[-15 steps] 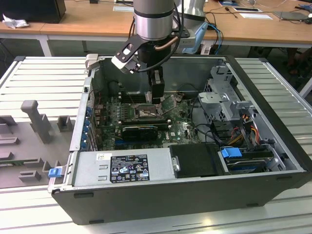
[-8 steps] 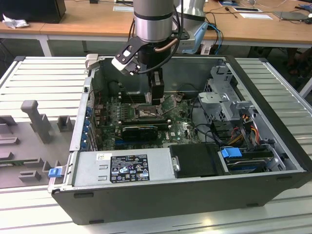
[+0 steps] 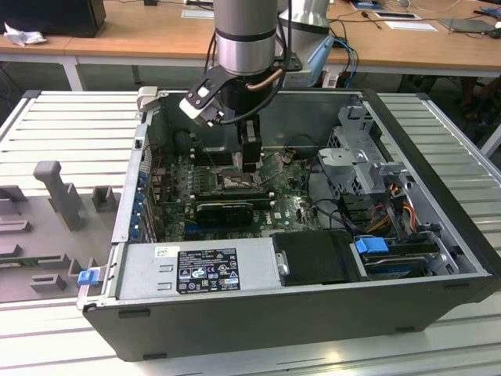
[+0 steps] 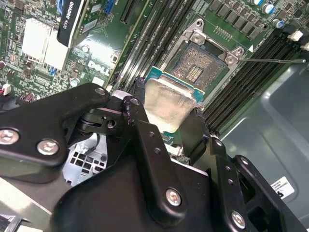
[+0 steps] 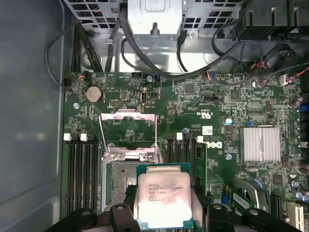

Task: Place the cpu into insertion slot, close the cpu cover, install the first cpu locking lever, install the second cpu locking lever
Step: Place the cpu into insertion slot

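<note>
My gripper [image 3: 249,166] reaches down into the open computer case and is shut on the cpu [image 5: 163,195], a flat square chip with a pale silver face. Black fingers [image 5: 200,205] clamp it on two opposite edges in both wrist views. The cpu [image 4: 169,104] hangs just above the insertion slot [image 4: 200,67], overlapping one side of it while part of the beige pin field stays uncovered. The cpu cover [image 5: 128,115], a silver window frame, is swung open beyond the insertion slot [image 5: 118,176]. A thin locking lever [image 4: 270,60] sticks out sideways, unlatched.
Long black memory slots [image 5: 81,174] flank the socket on both sides. A silver heat sink [image 5: 263,144] and a graphics card [image 3: 223,210] sit close by. Cables and a drive cage [image 3: 368,168] fill the exterior view's right; the power supply [image 3: 196,270] lies along the front.
</note>
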You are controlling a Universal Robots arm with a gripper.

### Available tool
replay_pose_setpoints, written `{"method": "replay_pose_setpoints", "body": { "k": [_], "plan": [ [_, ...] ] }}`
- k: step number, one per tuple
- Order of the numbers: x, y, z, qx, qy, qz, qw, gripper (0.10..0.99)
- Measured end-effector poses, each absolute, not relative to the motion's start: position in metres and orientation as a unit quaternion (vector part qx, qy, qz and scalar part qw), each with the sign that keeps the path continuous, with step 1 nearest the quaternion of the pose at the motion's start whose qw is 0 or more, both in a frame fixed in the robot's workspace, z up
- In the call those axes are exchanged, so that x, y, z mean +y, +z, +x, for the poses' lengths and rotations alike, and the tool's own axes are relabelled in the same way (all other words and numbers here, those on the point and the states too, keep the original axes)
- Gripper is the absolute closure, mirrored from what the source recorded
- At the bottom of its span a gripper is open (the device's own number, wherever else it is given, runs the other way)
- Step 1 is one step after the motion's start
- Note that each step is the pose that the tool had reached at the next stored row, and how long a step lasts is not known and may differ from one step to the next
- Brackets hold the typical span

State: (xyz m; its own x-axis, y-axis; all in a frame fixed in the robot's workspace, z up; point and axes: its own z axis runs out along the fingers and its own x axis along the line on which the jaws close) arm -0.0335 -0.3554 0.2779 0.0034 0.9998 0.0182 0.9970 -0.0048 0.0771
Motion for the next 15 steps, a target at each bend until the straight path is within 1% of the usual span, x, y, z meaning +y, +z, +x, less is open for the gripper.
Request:
{"method": "replay_pose_setpoints", "body": {
  "k": [10,15],
  "plan": [
    [-0.355,0.269,-0.033,0.702,0.032,0.711,0.020,0.557],
    [-0.350,0.261,-0.033,0.697,0.032,0.716,0.020,0.557]
  ]
}}
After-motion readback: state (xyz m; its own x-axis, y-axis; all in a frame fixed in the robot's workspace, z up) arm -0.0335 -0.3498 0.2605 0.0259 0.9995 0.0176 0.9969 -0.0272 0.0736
